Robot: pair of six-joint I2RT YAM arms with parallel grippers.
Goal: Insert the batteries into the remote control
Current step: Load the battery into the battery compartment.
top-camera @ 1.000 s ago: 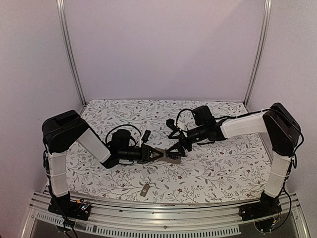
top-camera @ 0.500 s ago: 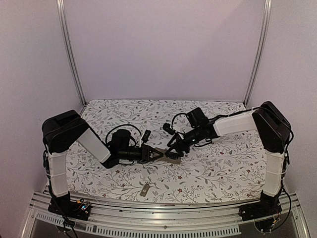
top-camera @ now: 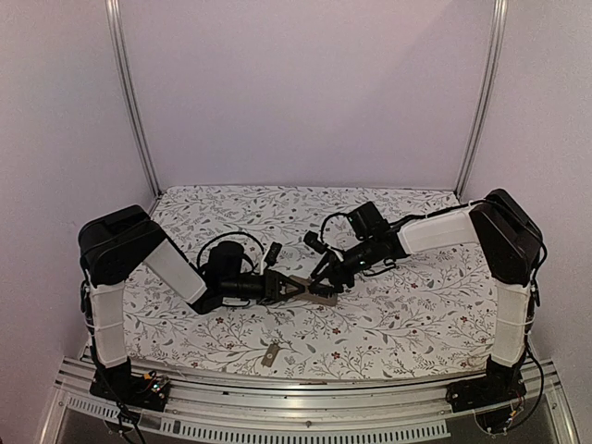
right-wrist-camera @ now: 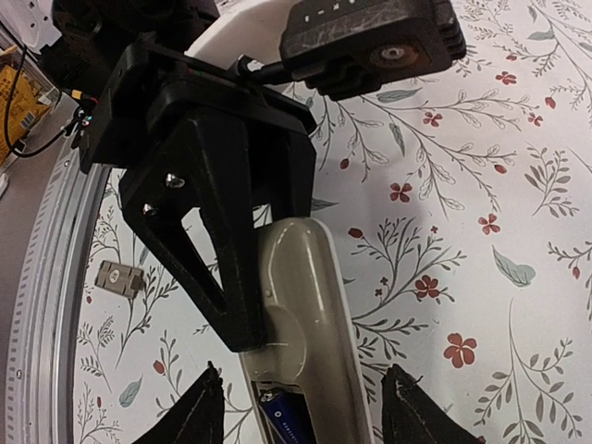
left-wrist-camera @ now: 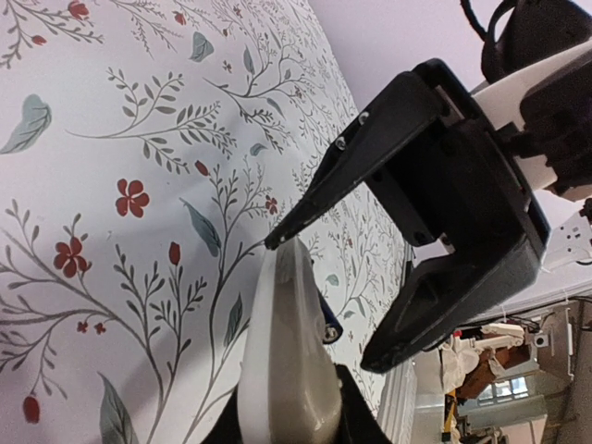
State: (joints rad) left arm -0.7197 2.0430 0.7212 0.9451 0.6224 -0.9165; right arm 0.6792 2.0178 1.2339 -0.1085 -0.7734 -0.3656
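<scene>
I have the remote control (right-wrist-camera: 298, 296) pinched in the left claw (top-camera: 294, 289), which is closed across the handset's thickness with its grey-tan underside facing up. From the overhead camera it sits about the middle of the bench (top-camera: 407, 324), its long axis running left to right, between the two arms. I cannot tell from any view whether it touches the bench's flowered cloth or hangs just above it. The right claw (right-wrist-camera: 305, 412) reaches in from the far right and is spread wide. On its own wrist camera one finger shows on either side of the handset's right end, neither touching it, and I see nothing between them but the remote itself. The left wrist camera shows the same thing from the other side: the two black fingers of the right claw splayed around the tip of the remote, the upper one just at its edge. At the bottom of the right wrist picture the battery bay is open, and one dark bluish battery (right-wrist-camera: 280, 416) lies in it. The frame cuts off the rest of the bay, so I cannot say where the second one is. The small separate cover piece (top-camera: 269, 355) lies flat at the near edge of the bench, left of centre, well apart from the remote.
</scene>
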